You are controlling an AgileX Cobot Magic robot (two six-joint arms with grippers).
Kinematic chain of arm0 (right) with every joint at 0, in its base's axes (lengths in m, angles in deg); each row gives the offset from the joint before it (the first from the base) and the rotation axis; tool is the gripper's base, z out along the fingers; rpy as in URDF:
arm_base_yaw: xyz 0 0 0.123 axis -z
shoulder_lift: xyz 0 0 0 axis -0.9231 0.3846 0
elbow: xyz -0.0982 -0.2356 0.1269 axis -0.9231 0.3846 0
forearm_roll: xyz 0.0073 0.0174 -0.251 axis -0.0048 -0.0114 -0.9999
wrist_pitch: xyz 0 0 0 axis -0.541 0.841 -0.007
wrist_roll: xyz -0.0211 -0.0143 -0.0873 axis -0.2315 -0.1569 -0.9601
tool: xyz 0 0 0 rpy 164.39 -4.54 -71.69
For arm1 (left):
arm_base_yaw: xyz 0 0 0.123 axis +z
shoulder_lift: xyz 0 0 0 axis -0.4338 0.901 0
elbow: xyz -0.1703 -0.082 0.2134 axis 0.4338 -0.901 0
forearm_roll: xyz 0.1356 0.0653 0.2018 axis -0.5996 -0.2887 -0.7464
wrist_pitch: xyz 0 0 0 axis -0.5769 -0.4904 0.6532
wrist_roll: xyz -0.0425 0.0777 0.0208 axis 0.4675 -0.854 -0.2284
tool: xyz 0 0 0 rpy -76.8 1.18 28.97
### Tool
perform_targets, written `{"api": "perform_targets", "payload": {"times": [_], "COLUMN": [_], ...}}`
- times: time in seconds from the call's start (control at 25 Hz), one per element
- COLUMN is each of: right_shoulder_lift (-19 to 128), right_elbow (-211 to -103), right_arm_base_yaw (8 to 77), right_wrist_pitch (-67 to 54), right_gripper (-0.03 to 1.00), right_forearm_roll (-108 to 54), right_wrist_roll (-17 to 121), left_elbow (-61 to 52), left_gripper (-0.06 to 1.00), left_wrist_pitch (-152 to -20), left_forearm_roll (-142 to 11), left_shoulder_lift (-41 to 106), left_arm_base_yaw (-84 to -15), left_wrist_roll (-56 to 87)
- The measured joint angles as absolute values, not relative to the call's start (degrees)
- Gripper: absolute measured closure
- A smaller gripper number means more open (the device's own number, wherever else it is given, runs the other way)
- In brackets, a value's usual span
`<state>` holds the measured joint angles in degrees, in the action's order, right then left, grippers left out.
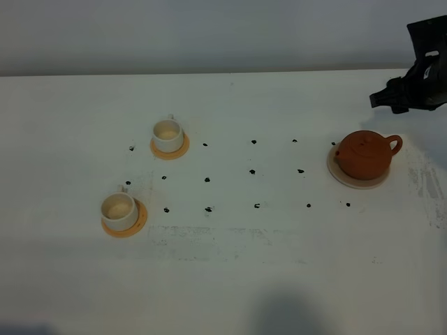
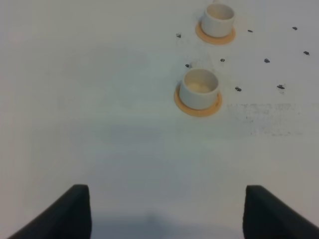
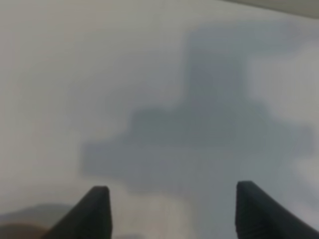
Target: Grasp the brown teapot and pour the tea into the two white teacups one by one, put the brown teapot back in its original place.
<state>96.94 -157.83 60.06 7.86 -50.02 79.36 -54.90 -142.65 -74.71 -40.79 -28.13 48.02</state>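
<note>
reach-to-grasp | right pincer (image 3: 174, 213) spread wide, empty | brown teapot (image 1: 363, 158) near, ahead-below it, not touching | come down on loop handle (image 1: 395, 144), clamp squarely, keep spout level

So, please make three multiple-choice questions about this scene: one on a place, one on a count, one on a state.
1. Where does the brown teapot stand? A) on an orange saucer B) on the beige coaster C) on top of a teacup
2. How many white teacups are in view? A) one B) two C) three
3. How is the right pincer? A) open, holding nothing B) shut on the teapot C) shut on a cup
Answers: 1 B, coaster rim shows under the pot; 2 B, each on its own orange saucer; 3 A, fingers wide apart, nothing between.
</note>
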Motion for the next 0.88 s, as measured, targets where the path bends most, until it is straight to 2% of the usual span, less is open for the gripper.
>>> {"api": "perform_targets", "payload": {"times": [0.88], "right_shoulder_lift": [100.8], "right_elbow": [-157.6], "right_arm_base_yaw": [60.1], "right_wrist_pitch": [16.0], "right_gripper": [0.41], "right_forearm_roll": [-50.1], "right_wrist_roll": [79.4], "left_elbow": [-54.9], "left_gripper": [0.34], "left_wrist_pitch": [-142.6], "left_forearm_roll": [-74.7], "left_shoulder_lift": [-40.8], "left_arm_base_yaw": [-28.1], "left_wrist_roll": [48.0]}}
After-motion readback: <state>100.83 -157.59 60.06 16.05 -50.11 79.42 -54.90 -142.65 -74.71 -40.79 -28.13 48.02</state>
